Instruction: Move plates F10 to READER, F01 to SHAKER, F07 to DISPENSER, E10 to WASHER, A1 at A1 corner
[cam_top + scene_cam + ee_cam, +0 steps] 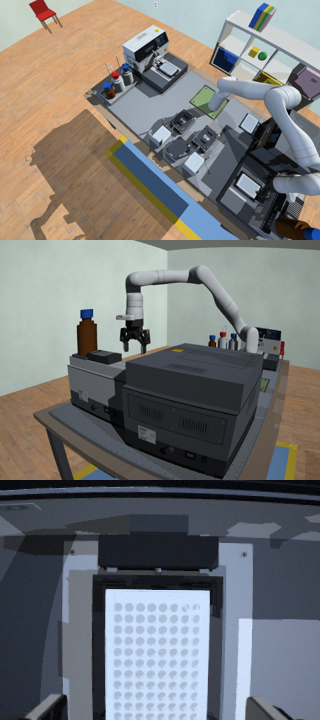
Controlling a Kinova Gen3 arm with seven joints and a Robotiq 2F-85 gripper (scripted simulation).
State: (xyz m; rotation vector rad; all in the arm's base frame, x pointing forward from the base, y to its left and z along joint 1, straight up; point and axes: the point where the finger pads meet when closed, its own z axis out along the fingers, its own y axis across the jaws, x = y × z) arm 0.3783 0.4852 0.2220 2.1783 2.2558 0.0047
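My gripper is open and empty, and hangs above the dark instrument at the table's near right end. A white well plate lies flat in that instrument's black nest. In the wrist view the plate fills the middle, and my open fingers show only as tips at the bottom corners, clear of the plate. In the exterior view the gripper stands high above the instrument deck. Another white plate sits on the tray of the big dark box. A third plate sits on the white instrument at the far end. No plate label is readable.
Two open racks each show a white plate inside. Between them stand nest N6, nest RG and an empty dark nest. A brown bottle stands beside the gripper. A green mat lies at the arm's base.
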